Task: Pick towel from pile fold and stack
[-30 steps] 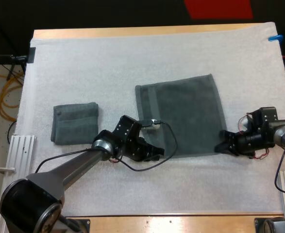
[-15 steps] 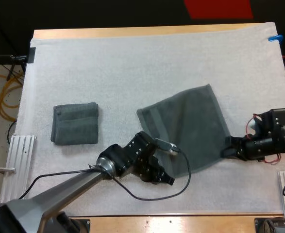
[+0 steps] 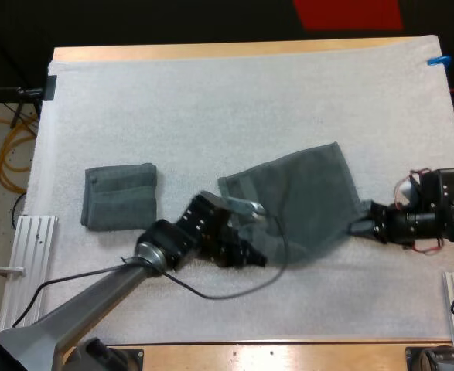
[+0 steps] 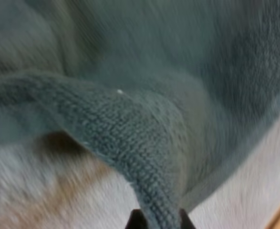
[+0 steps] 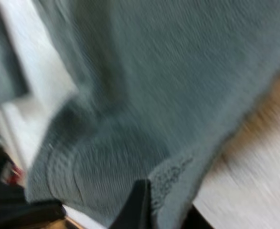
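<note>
Lifted since the previous frame, the left gripper [image 3: 250,255] pinches the towel's [image 3: 308,193] near-left corner; the right gripper [image 3: 368,226], seemingly drawn rightward, pinches its near-right corner.

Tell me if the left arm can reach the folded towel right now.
Probably not yet: the left tool is shut on a corner of the open towel. The mat between it and the folded towel is bare, so only that grip hinders it.

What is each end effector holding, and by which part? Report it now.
Both hold the unfolded towel: the left end effector pinches its near-left corner, the right end effector its near-right corner.
</note>
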Robot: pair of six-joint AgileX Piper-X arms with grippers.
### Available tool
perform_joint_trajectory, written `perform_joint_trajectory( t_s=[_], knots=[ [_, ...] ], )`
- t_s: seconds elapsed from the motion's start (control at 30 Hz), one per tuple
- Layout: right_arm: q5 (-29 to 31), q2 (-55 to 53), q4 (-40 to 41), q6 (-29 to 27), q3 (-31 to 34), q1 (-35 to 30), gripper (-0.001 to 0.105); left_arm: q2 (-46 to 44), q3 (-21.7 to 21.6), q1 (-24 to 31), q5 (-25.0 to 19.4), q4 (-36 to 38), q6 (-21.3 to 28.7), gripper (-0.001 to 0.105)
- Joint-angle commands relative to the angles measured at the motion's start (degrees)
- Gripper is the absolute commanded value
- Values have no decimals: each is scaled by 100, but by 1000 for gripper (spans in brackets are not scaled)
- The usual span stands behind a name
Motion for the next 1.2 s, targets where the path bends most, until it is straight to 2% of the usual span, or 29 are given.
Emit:
perform_joint_trajectory(
  t_s=[0.0,0.03,0.13,0.17,0.3,0.37,0.57,0.67,0.77,0.8,0.83,0.87,0.9,0.93,0.97,1.17],
  knots=[
    [-249,108,-732,498,-4,15,0,-37,-5,250,126,-241,-48,0],
    [-449,317,-1520,1123,-38,15,0,-5,-5,617,298,-541,-96,0],
    [-561,647,-2461,1811,-137,15,0,179,-5,1050,680,-1042,-123,0],
    [-560,863,-3127,2242,-215,15,0,410,-5,1309,961,-1316,-219,0],
    [-514,1366,-4179,3116,-402,15,0,983,-5,1710,1298,-1644,-380,0],
    [-514,1588,-4389,3292,-479,15,0,1150,-5,1855,1341,-1779,-402,0],
    [-414,2067,-4718,3270,-575,15,0,1201,-5,2148,1361,-1837,-377,0],
    [-347,2067,-4880,3218,-575,15,0,1201,-5,2147,1603,-2073,-221,0],
    [-453,2067,-5073,3177,-575,15,2,1201,-5,2147,1621,-2302,-222,12],
    [-537,2067,-5242,3142,-575,15,13,1201,-5,2147,1630,-2438,-222,24],
    [-535,2067,-5329,3142,-575,15,20,1201,-5,2147,1647,-2482,-222,28],
    [-495,2067,-5462,3143,-575,15,33,1201,-5,2147,1693,-2565,-222,33],
    [-448,2067,-5573,3143,-575,15,44,1201,-5,2147,1730,-2636,-222,36],
    [-441,2067,-5819,3143,-575,15,62,1201,-5,2147,1821,-2767,-222,38],
    [-456,2067,-5950,3143,-575,15,68,1201,-5,2147,1850,-2852,-222,38],
    [-556,1946,-6593,3052,-575,15,70,1174,-234,2147,1847,-2952,-76,38]
  ],
)
